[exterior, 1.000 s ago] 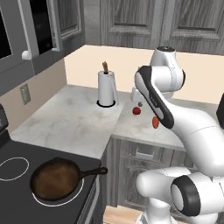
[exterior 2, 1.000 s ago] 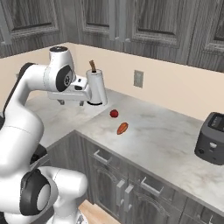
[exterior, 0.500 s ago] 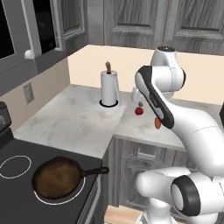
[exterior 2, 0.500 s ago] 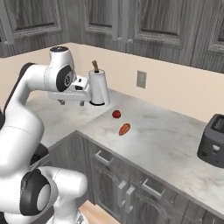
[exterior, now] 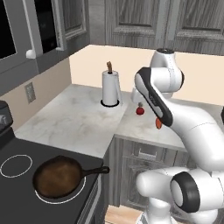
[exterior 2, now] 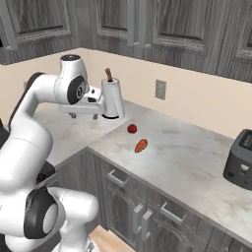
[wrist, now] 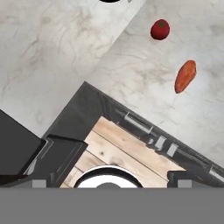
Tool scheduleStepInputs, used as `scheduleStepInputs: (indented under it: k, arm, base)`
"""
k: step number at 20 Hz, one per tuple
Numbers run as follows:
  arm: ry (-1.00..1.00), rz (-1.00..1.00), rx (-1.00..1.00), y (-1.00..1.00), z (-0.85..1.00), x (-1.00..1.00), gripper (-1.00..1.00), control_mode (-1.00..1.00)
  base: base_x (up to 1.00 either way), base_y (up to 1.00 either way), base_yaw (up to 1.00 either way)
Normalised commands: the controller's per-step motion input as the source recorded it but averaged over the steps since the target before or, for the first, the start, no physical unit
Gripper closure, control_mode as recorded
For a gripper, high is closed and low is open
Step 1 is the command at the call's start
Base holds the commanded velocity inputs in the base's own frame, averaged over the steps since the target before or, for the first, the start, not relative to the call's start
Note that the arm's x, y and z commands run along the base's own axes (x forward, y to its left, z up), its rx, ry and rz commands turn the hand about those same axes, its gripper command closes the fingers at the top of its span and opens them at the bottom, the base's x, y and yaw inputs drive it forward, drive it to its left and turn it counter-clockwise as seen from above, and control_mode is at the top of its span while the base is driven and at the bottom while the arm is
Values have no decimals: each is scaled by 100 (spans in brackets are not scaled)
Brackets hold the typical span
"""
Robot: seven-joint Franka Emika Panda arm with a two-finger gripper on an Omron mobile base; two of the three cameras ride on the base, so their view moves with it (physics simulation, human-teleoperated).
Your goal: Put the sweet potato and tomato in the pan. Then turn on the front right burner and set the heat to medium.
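Note:
The tomato (exterior: 140,110) (exterior 2: 132,129) (wrist: 160,29) and the sweet potato (exterior: 158,124) (exterior 2: 141,145) (wrist: 185,76) lie side by side on the marble counter, near its front edge. On the black stovetop at the left, the pan (exterior: 59,177) sits on the front right burner (exterior: 65,200), its handle pointing right. My gripper (exterior 2: 88,116) hangs open and empty high over the counter's inner corner, left of both vegetables and well above them. In the left base view my forearm covers part of the sweet potato.
A paper towel roll (exterior: 110,89) (exterior 2: 113,98) stands at the back of the counter, just behind my hand. A dark toaster (exterior 2: 241,160) sits far right. A smaller burner ring (exterior: 16,166) lies left of the pan. Cabinets hang above.
The whole scene has slid slightly in both base views, so the base has moved a little. The arm has moved slightly with jaws wide; the vegetables and pan lie unmoved.

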Motion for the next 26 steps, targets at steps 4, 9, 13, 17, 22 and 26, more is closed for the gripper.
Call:
scheduleStepInputs:
  k: [4,9,13,17,22,26]
  arm:
    - [0,0,0,-19,-15,30,-100,-100]
    - [0,-3,0,-12,-16,22,-100,-100]
    - [0,-3,0,-26,-16,4,-100,-100]
    - [0,-5,0,-26,-19,1,-100,-100]
    - [0,-6,0,-19,-24,5,-100,-100]
    - [0,-7,0,-26,-29,11,-100,-100]
  base:
    - [0,0,0]
    - [0,0,0]
    - [0,0,0]
    - [0,0,0]
    - [0,0,0]
    - [0,0,0]
